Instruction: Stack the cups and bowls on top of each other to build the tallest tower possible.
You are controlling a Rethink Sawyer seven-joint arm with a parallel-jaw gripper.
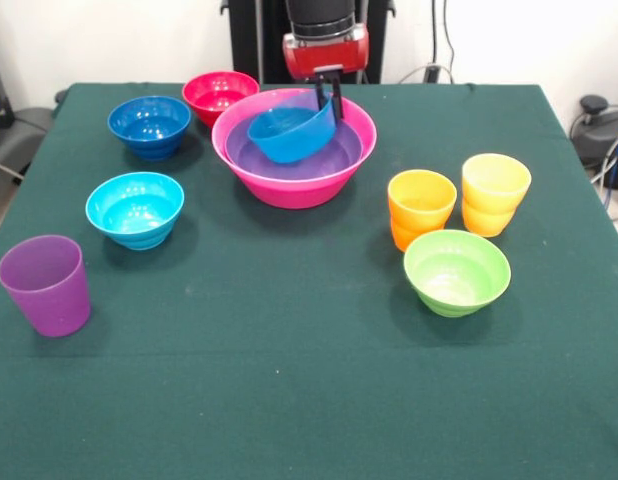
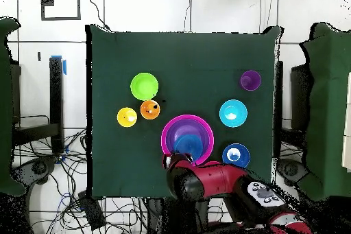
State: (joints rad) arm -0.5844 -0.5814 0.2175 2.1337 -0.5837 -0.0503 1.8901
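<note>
The tower's base, a big hot-pink bowl (image 1: 289, 192) (image 2: 166, 135), stands at the table's far middle with the large purple bowl (image 1: 339, 158) (image 2: 179, 130) nested in it. My gripper (image 1: 329, 106) is shut on the rim of a mid-blue bowl (image 1: 289, 135) (image 2: 190, 147), which hangs tilted inside the purple one. Loose bowls: dark blue (image 1: 149, 125) (image 2: 236, 155), red-pink (image 1: 220, 95), cyan (image 1: 135, 208) (image 2: 233, 112), lime green (image 1: 456, 270) (image 2: 144, 86). The cups stand upright: purple (image 1: 46, 284) (image 2: 250, 79), orange (image 1: 421, 207) (image 2: 150, 110), yellow (image 1: 495, 192) (image 2: 127, 117).
A dark green cloth (image 1: 289, 390) covers the table. In the overhead view the red arm (image 2: 209, 182) hides the red-pink bowl. Cables and equipment lie beyond the table's sides.
</note>
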